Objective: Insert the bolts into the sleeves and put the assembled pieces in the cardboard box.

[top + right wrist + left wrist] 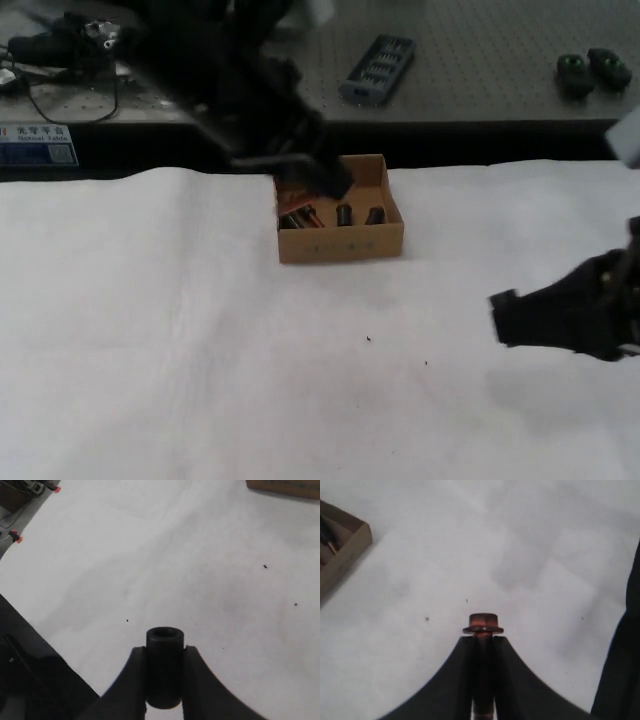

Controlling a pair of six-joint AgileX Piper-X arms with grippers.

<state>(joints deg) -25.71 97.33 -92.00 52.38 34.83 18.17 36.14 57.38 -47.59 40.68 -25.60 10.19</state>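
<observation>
A copper-coloured bolt (pixel 483 622) with a flanged head sticks out between the fingers of my left gripper (pixel 482 639), which is shut on its shank. In the high view that gripper (pixel 335 185) hangs over the back of the cardboard box (pixel 340 243). The box (pixel 345 550) holds several dark pieces (pixel 345 213). My right gripper (pixel 165 650) is shut on a black sleeve (pixel 164 670), bore facing outward. It is held high over the cloth at the right (pixel 505 315), well apart from the box (pixel 285 486).
A white cloth (pixel 150 330) covers the bench. Behind it, on the perforated table, lie a black rack (pixel 378 66), two green-black parts (pixel 592 70) and cables (pixel 60 50) at the far left. A dark table edge (pixel 30 670) runs beside the cloth.
</observation>
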